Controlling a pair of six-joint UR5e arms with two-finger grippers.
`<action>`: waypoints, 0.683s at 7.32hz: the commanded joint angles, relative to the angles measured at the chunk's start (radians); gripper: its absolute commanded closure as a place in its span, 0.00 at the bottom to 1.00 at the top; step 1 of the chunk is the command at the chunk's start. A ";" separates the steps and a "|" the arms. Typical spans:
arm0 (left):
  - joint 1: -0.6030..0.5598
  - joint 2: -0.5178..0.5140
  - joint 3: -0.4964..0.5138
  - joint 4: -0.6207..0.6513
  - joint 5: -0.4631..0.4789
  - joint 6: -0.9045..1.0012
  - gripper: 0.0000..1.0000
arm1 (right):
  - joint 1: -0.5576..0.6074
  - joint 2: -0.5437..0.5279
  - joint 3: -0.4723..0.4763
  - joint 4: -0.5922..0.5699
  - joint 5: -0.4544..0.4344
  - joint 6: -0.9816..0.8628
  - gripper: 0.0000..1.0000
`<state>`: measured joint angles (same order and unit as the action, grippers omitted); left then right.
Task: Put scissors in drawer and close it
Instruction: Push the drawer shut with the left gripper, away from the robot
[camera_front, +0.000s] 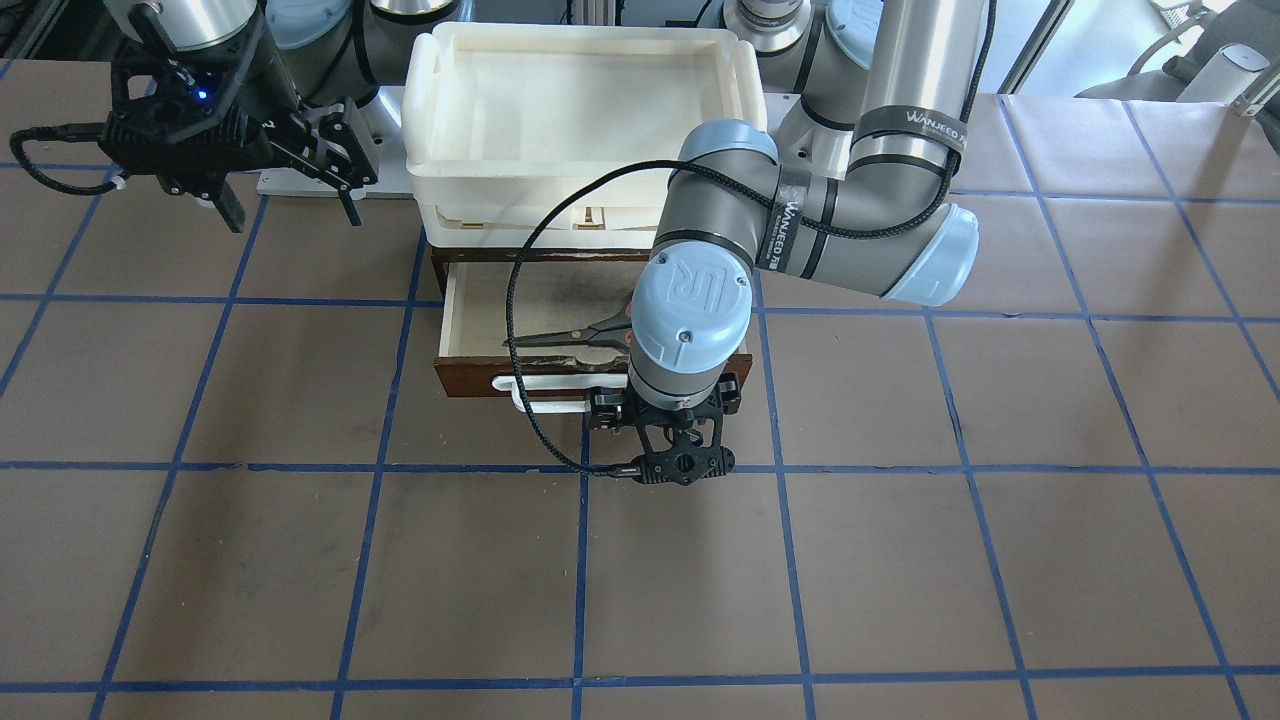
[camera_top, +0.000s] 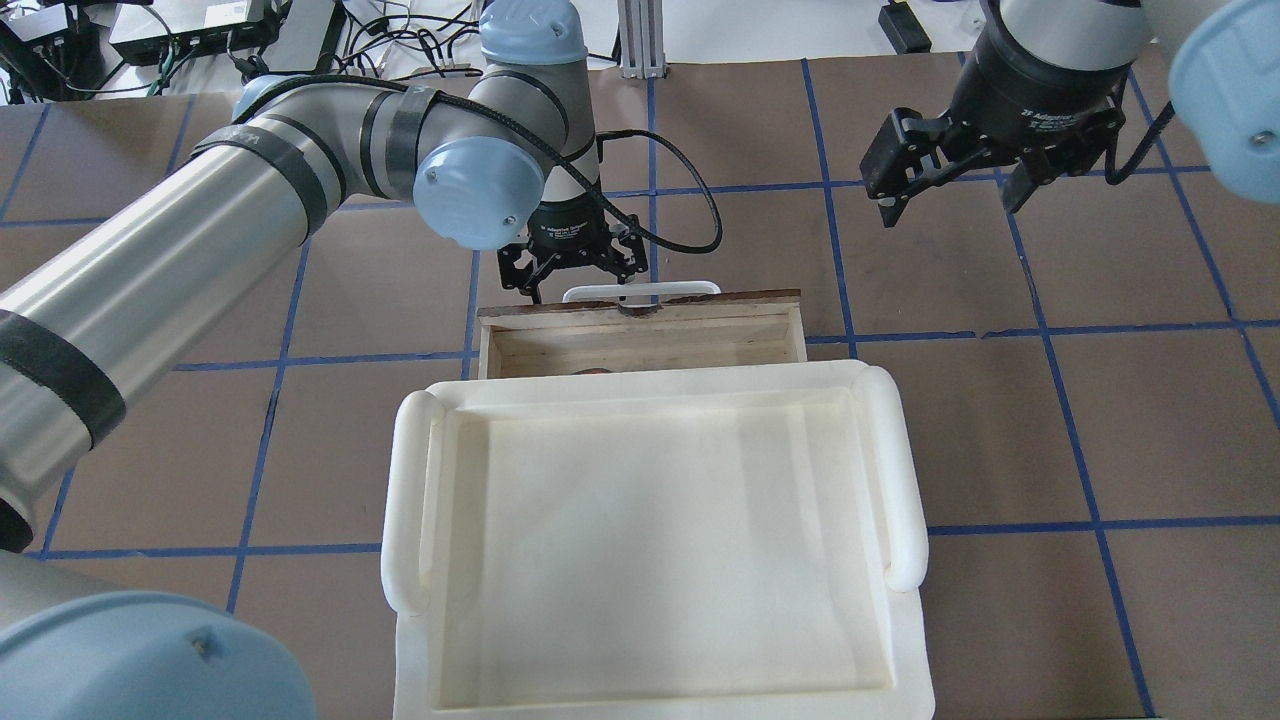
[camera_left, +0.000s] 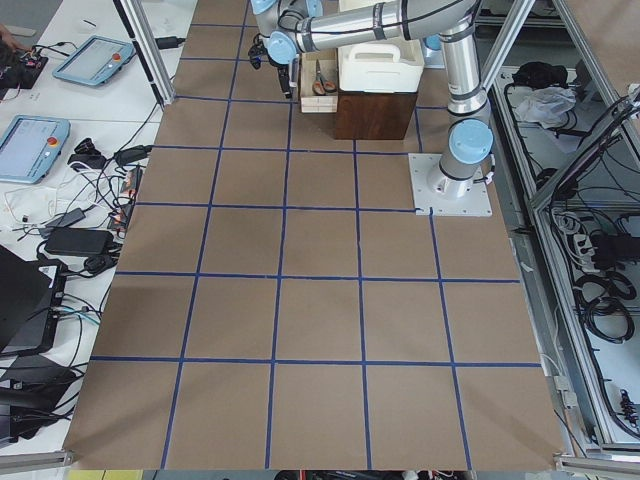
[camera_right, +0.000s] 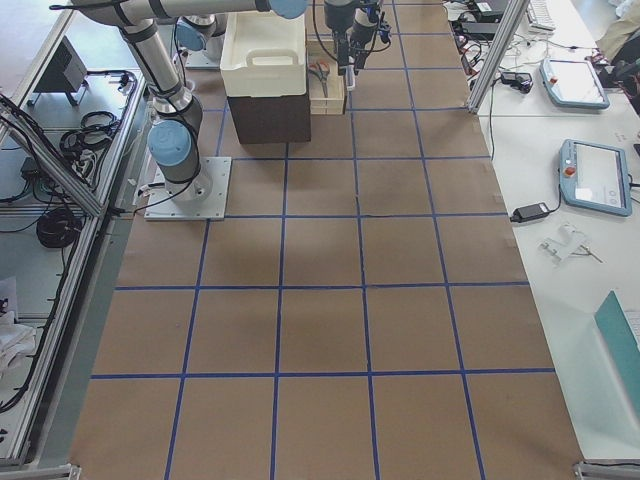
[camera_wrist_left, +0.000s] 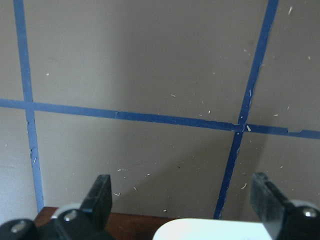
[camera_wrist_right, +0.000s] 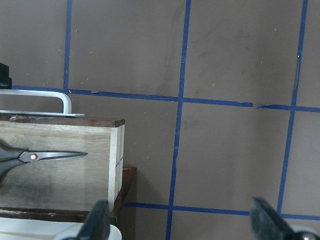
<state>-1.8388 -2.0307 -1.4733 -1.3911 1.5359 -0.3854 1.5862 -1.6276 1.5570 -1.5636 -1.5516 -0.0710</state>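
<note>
The dark brown drawer (camera_front: 455, 315) stands pulled open under the cream trays, with its pale interior showing. The scissors (camera_front: 568, 335) lie flat inside it, and also show in the right wrist view (camera_wrist_right: 42, 156). The white bar handle (camera_front: 545, 398) is on the drawer's front. My left gripper (camera_front: 665, 408) is open and empty, pointing down just in front of the drawer front; its fingers (camera_wrist_left: 102, 197) both stand on the outer side of the handle (camera_wrist_left: 210, 231). My right gripper (camera_top: 950, 205) is open and empty, held high off to the side of the drawer (camera_wrist_right: 116, 150).
A large cream-white plastic tray (camera_top: 405, 500) sits on top of the dark cabinet, over stacked trays (camera_front: 440, 205). The left arm's black cable (camera_front: 515, 300) loops over the open drawer. The table (camera_front: 900, 560) is brown with blue grid lines.
</note>
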 joint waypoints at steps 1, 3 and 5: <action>0.001 0.009 -0.001 -0.037 -0.003 -0.001 0.00 | 0.000 0.000 0.002 0.002 0.001 -0.001 0.00; 0.000 0.010 -0.002 -0.080 -0.019 -0.004 0.00 | 0.000 0.000 0.002 0.002 0.002 0.000 0.00; 0.000 0.018 -0.004 -0.107 -0.019 -0.004 0.00 | 0.000 0.000 0.002 -0.001 0.001 0.000 0.00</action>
<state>-1.8390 -2.0171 -1.4759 -1.4776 1.5174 -0.3894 1.5861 -1.6275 1.5585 -1.5637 -1.5497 -0.0706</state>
